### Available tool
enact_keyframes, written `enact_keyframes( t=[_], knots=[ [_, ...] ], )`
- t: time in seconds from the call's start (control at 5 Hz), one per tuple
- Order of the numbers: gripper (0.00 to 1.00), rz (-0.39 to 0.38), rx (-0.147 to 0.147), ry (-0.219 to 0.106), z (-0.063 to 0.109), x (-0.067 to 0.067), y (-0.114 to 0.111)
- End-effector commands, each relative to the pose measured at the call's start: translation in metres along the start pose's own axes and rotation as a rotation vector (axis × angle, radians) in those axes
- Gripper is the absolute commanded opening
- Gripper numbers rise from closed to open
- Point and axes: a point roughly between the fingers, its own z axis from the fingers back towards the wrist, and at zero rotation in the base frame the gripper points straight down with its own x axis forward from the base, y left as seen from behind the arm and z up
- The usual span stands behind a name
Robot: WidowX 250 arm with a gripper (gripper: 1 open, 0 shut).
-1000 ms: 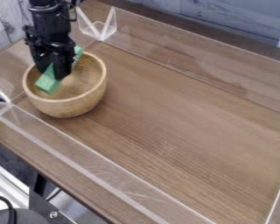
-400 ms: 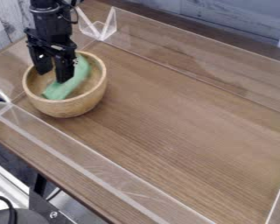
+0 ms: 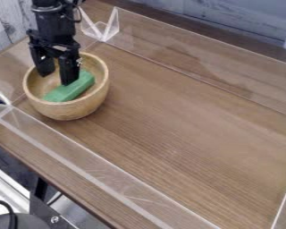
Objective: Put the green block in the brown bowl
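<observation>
Now green block [image 3: 72,88] released, flat in brown bowl [image 3: 86,107], tool [image 3: 57,68] opened.

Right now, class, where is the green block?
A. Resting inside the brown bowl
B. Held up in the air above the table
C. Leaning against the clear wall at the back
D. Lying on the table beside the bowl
A: the green block lies inside the brown bowl, and the open jaws above it do not clamp it.
</observation>
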Motion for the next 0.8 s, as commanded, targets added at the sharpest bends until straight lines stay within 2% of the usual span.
enact_keyframes(
  t=[0.0,0.4,0.6],
  knots=[
    [1.0,-0.002,0.047,-0.104,0.039,0.008,0.002],
    [1.0,-0.014,0.033,-0.148,0.059,0.01,-0.006],
    [1.0,-0.018,0.036,-0.166,0.065,0.011,-0.009]
  ],
)
